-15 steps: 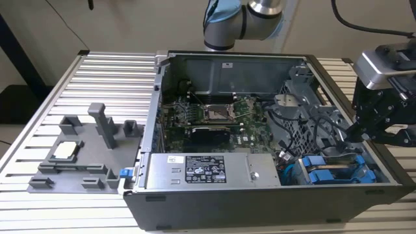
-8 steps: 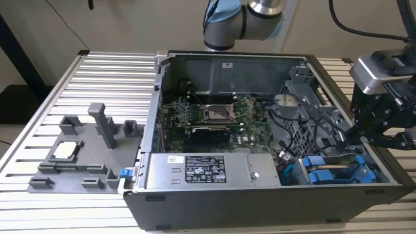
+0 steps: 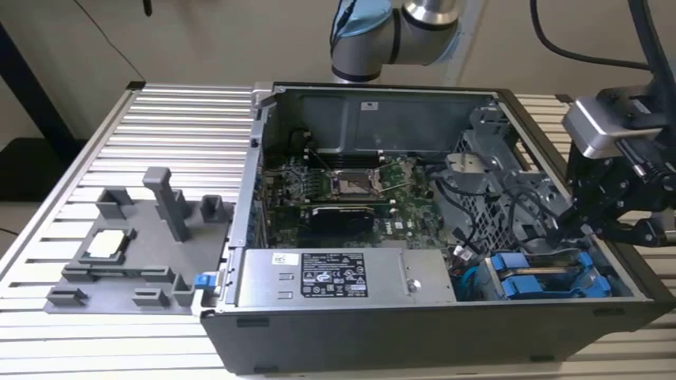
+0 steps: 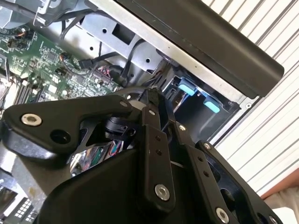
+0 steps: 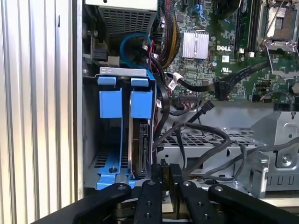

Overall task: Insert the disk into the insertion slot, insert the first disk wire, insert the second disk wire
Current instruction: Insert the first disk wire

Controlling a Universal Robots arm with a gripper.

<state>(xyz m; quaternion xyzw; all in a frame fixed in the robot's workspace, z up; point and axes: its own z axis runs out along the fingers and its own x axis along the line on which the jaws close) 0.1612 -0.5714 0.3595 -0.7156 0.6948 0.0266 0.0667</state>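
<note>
Hovering with the tool [image 5: 167, 164] at the end of the insertion slot [image 5: 117, 71] away from the blue tabs, fingers drawn together to a thin seam. Cannot tell of any wire end pinched between them. Seeing the disk [image 5: 141, 140] already seated in that slot, in the blue carrier nearer the motherboard [image 5: 233, 46], beside the other blue-tabbed carrier [image 5: 110, 105] against the case wall.

Judging the main risk as snagging on the loose black wires [image 5: 208, 106], looped right beside the tool and across the metal cage [image 5: 201, 144], likely to catch a finger or a linkage arm and drag a plug off line. Fearing too a plug meeting the disk's end crooked in the tight gap between carrier and wires, then wedging half-seated. Could also shift the seated carrier by pushing at a slant.

Noting elsewhere, in the exterior view, the open computer case [image 3: 259, 198] on the slatted bench [image 3: 180, 119], the power supply [image 3: 328, 277] next to the slot, and a grey fixture block [image 3: 127, 261] well apart toward that view's left. Finding the tool hemmed in by case wall on one side and wire tangle on the other.
</note>
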